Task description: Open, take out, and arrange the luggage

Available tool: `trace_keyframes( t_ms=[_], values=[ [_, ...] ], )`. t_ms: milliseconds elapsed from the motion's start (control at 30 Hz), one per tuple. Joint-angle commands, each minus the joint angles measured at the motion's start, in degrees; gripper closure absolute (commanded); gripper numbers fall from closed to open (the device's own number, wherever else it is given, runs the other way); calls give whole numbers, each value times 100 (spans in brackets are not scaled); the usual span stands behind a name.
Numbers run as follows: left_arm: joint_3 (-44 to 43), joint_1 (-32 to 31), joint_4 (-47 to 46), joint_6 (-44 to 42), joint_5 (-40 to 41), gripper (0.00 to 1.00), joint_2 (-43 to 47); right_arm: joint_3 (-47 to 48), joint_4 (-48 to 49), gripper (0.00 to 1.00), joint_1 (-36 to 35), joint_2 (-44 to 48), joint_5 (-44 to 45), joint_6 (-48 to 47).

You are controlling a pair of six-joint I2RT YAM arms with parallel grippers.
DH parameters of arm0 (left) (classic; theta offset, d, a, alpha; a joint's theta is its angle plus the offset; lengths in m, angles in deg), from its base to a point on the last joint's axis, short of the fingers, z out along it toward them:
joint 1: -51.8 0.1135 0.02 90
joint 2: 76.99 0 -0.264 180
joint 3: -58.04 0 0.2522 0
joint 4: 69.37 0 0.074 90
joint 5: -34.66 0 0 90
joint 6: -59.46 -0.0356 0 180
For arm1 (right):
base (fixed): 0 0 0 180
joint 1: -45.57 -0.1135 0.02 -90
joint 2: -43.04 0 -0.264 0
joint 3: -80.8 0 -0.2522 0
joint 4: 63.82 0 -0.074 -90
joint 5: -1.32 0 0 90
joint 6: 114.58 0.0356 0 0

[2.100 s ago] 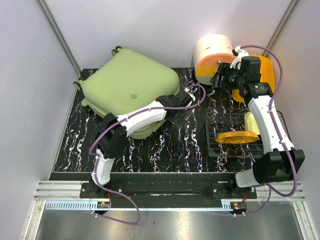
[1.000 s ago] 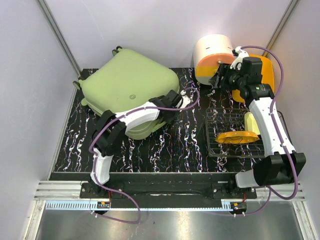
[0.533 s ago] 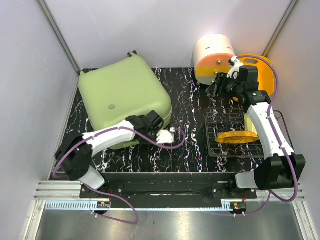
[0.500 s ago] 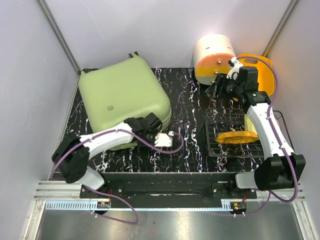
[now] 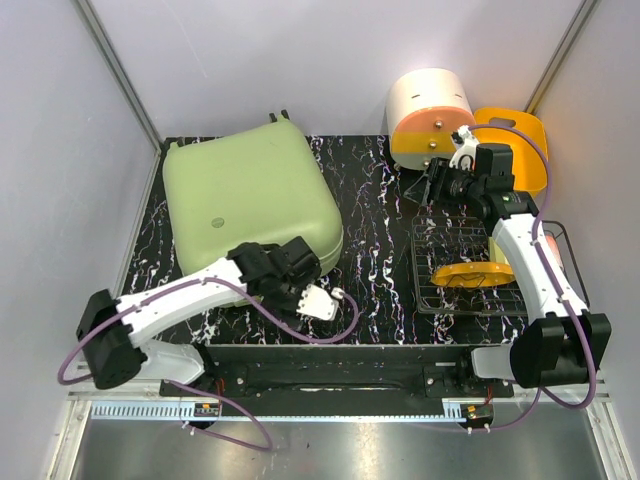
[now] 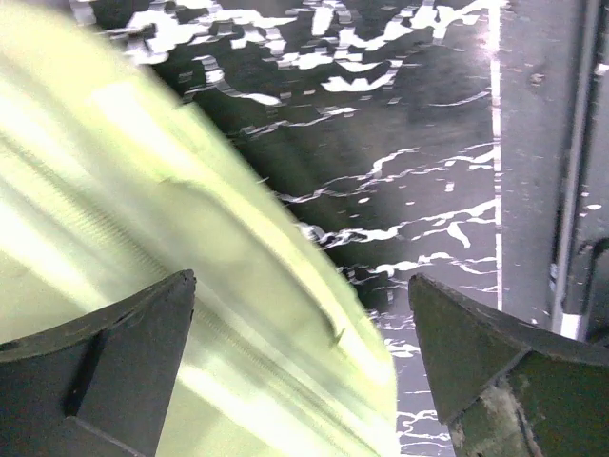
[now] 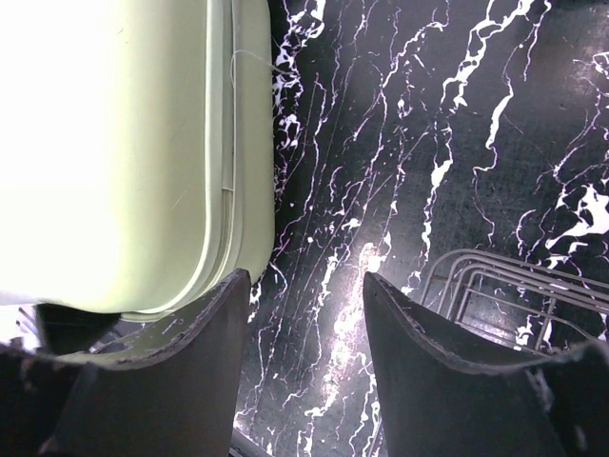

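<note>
The luggage, a pale green hard-shell suitcase, lies flat and shut at the back left of the table, its wheels toward the back wall. My left gripper is open at its near right corner. In the left wrist view the blurred green shell runs between the spread fingers of the left gripper. My right gripper is open and empty above the table, in front of the drawer box. In the right wrist view the right gripper looks down on the marbled top, with the luggage and its zip seam to the left.
A cream-and-orange cylindrical drawer box stands at the back right, with an orange bin beside it. A wire rack holding an orange disc sits at the right; it also shows in the right wrist view. Walls close in on both sides.
The luggage has turned squarer to the back wall. My left arm swung from its right side to its near right corner. The right gripper dropped slightly toward the front.
</note>
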Motion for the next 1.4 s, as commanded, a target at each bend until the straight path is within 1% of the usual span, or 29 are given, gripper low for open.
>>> trace_keyframes(
  t_ms=[0, 133, 167, 200, 233, 300, 333, 367, 433, 467, 500, 533, 567, 600, 633, 667, 700, 733, 767, 800, 867, 933, 1100, 1133, 1200, 1233, 1300, 1333, 1367],
  values=[
    [-821, 69, -259, 527, 1081, 1, 697, 5, 309, 40, 19, 178, -214, 88],
    [-1534, 69, 85, 563, 1555, 1, 857, -21, 371, 40, 10, 99, -302, 193],
    [-1683, 121, 85, 607, 1800, 1, 892, -21, 397, 39, 1, 82, -311, 211],
    [-2050, 209, 128, 825, 1802, 1, 988, -12, 406, 40, -16, 82, -319, 202],
    [-2263, 366, 146, 1027, 1602, 1, 1032, 5, 424, 40, -17, 47, -320, 193],
    [-2920, 1348, 251, 1528, 1128, 1, 1138, 40, 441, 40, -87, 12, -293, 88],
    [-3107, 1804, 313, 1939, 543, 1, 1138, 75, 459, 40, -130, -58, -276, 44],
    [-3230, 2775, 339, 2126, 250, 1, 1147, 110, 494, 40, -166, -102, -276, -26],
    [-3425, 3668, 383, 2608, -539, 1, 1173, 250, 529, 40, -332, -286, -214, -114],
    [-3477, 4386, 436, 2742, -771, 1, 1156, 312, 538, 40, -394, -357, -171, -262],
    [-3600, 4732, 584, 2874, -990, 1, 1043, 383, 538, 41, -490, -445, -109, -342],
    [-3670, 5093, 664, 3110, -1610, 1, 963, 522, 564, 43, -648, -611, -91, -491],
    [-3749, 5836, 804, 3225, -1982, 1, 771, 593, 538, 45, -719, -691, -74, -579],
    [-3916, 6226, 884, 3479, -2351, 1, 639, 664, 547, 46, -789, -779, -47, -676],
    [-3995, 6578, 954, 3612, -3094, 1, 489, 804, 530, 47, -955, -928, -47, -851],
    [-4057, 7217, 1025, 3761, -3406, 1, 183, 866, 529, 50, -1018, -1007, -38, -948],
    [-4154, 7493, 1025, 4119, -3653, 1, 24, 919, 521, 51, -1071, -1069, -30, -1036],
    [-4189, 7748, 1034, 4288, -4134, 1, -143, 1006, 529, 53, -1193, -1200, -30, -1211],
    [-4216, 8159, 1025, 4455, -4304, 1, -458, 1042, 521, 55, -1229, -1280, -30, -1274],
    [-4260, 8303, 999, 4753, -4410, 1, -609, 1095, 529, 56, -1273, -1342, -64, -1335],
    [-4260, 8567, 886, 4878, -4657, 1, -917, 1165, 599, 59, -1378, -1535, -126, -1415],
    [-4032, 8594, 605, 5159, -4719, 1, -1015, 1166, 669, 60, -1423, -1701, -188, -1687],
    [-3417, 8498, -424, 5975, -5245, 1, -1515, 1218, 907, 62, -1616, -2080, -327, -1767],
    [-3399, 8419, -521, 6082, -5473, 1, -1629, 1201, 925, 63, -1634, -2176, -398, -1741],
    [-3434, 8279, -872, 6354, -5589, 1, -1972, 1157, 1021, 64, -1669, -2238, -591, -1732],
    [-3477, 8086, -986, 6399, -5598, 1, -2077, 1070, 1065, 65, -1678, -2256, -636, -1740],
    [-3688, 7848, -1215, 6522, -5563, 1, -2429, 955, 1223, 66, -1704, -2256, -671, -1775],
    [-3810, 7586, -1225, 6548, -5606, 1, -2569, 868, 1250, 65, -1721, -2265, -680, -1836],
    [-4090, 7436, -1233, 6566, -5598, 1, -2867, 823, 1267, 66, -1739, -2256, -689, -1880]
  ],
)
